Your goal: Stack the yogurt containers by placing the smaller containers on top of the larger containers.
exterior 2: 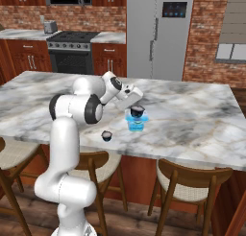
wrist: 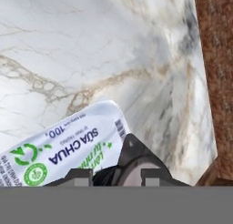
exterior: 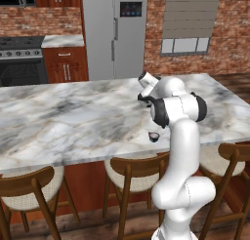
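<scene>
The two-finger gripper (exterior 2: 138, 107), centre of the right base view, is clamped on a small dark round cup (exterior 2: 138, 111) poised over the light blue boxy tub (exterior 2: 136, 123). Released off-centre, it could tip off. The second dark cup (exterior 2: 106, 135) sits lower left.

White arm (exterior 2: 72, 134): rises from base, elbow bent, forearm reaching forward over the bench's near edge. Tool (exterior 2: 136, 109): pointing down, jaws closed on a small dark cup.

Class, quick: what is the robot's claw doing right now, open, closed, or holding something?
Claw: closed on a small dark yogurt cup, above the light blue yogurt tub.
</scene>
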